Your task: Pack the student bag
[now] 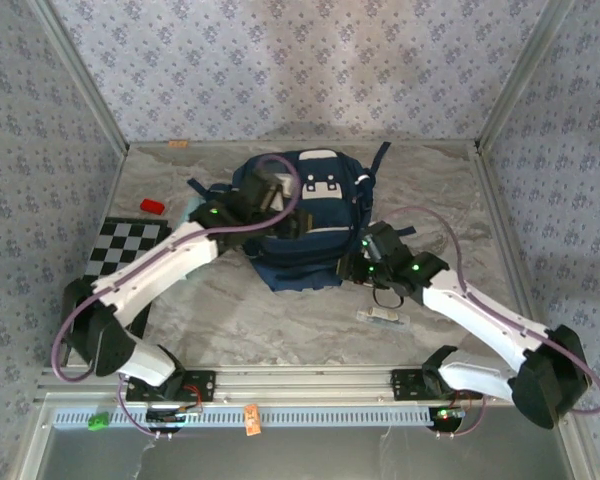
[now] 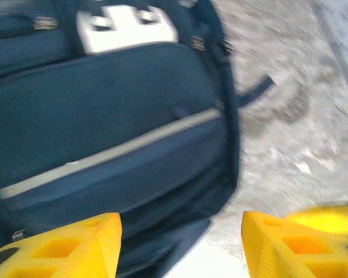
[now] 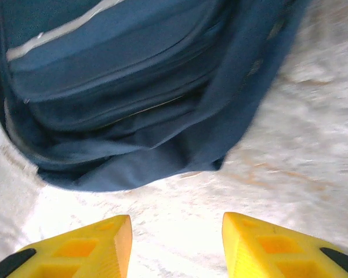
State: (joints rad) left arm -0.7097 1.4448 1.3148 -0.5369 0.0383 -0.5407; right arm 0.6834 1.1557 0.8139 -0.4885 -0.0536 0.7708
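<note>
At the near edge a metal rail (image 1: 310, 378) carries both arm bases, with an orange tag (image 1: 251, 419) hanging below it and a small green piece (image 1: 99, 421) further left. Just beyond, on the marbled surface (image 1: 280, 320), a small pale object (image 1: 382, 316) lies near the right arm; it is too small to tell what it is.

The right fingers (image 3: 81, 249) are yellow and stand wide apart with nothing between them. Bare surface shows in the gap, and the near edge of the bag lies just beyond their tips. From above, this arm reaches in to the bag's near right corner.

The student bag (image 1: 310, 235) lies flat in the middle of the surface, front side up – navy blue, its thin white stripe (image 2: 110, 153) running across the front and a white patch (image 1: 320, 185) at its far end. Dark straps trail off it at the far right (image 1: 380, 156) and the far left (image 1: 196, 187).

The left fingers (image 2: 64, 246) are likewise spread open and hold nothing. They hang over the middle of the bag, facing the stripe and the patch; the left wrist picture is blurred.

Left of the bag a black-and-white checkerboard (image 1: 128, 248) lies flat on the surface, and a small red block (image 1: 153, 206) sits just beyond it – both apart from the bag. Patterned walls (image 1: 300, 60) close the far side.
</note>
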